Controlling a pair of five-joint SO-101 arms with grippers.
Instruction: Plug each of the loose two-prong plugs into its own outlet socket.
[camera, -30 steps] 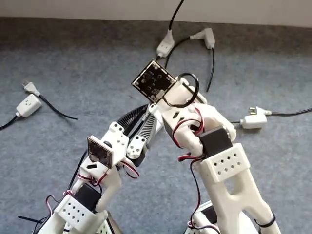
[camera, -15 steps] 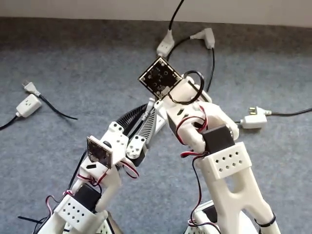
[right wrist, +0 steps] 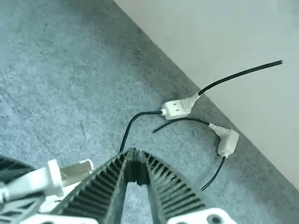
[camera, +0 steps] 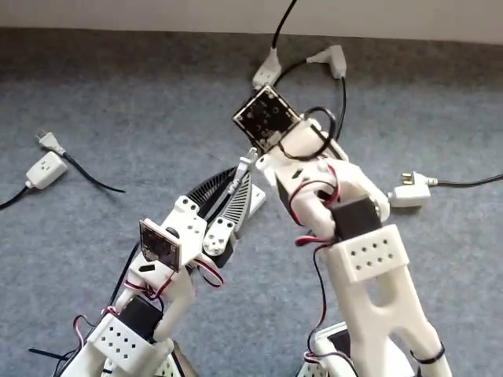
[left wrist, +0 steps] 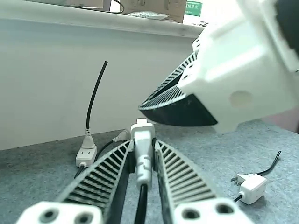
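Note:
My left gripper (left wrist: 143,148) is shut on a white two-prong plug (left wrist: 142,140) with a black cord, held above the carpet mid-table (camera: 240,174). My right gripper (right wrist: 137,164) is shut with nothing in it and hovers just beside and above that plug (right wrist: 52,179). At the back lie a white outlet socket (camera: 266,75) and an angled white plug (camera: 331,60), which also show in the right wrist view, socket (right wrist: 176,108) and plug (right wrist: 227,143). Another socket (camera: 45,170) and small plug (camera: 49,141) lie at the far left.
A white plug block with prongs (camera: 410,191) lies on the grey carpet (camera: 141,102) at the right, its cord running off the edge. A pale wall (camera: 393,16) bounds the back. Black cords trail from each socket and plug.
My right arm has swung toward the back and to the right, its wrist board now nearer the back socket. The left arm and its held plug have stayed put.

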